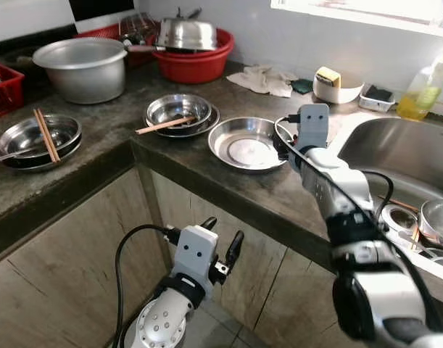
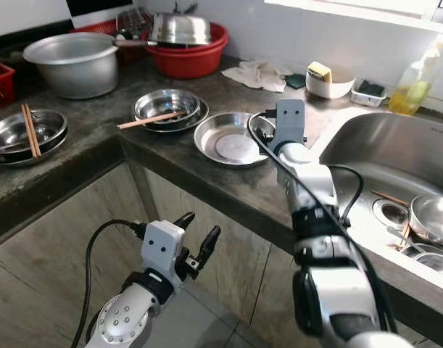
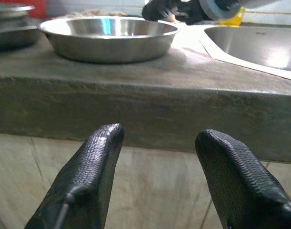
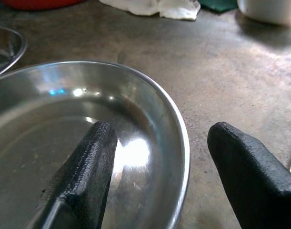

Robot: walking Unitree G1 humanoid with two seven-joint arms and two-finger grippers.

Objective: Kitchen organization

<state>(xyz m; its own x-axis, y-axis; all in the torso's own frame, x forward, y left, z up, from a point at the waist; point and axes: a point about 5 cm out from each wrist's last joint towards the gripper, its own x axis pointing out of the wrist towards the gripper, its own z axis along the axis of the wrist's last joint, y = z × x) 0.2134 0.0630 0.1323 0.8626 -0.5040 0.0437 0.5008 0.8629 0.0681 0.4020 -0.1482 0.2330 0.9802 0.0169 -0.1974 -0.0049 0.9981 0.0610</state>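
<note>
Right tool open wide, nothing held, straddling near rim of steel plate: one finger inside the dish, other outside over bare worktop. Plate flat on worktop, between bowl w/ chopstick and sink. Left tool open too, empty, low in front of cabinet face below worktop edge, idle.

Handling guess: plate thin stainless, light, rigid, not fragile but slick and shiny, prob. slides on stone if nudged. Rim rolled and shallow, only real grip spot; pinch across rim wall, fingers deep enough to avoid slip-out. Likely to tilt and swing once lifted from one edge, so slow lift. Clatter risk if dropped toward sink. Cloth, soap bottle, red basin well apart, no obstruction.
</note>
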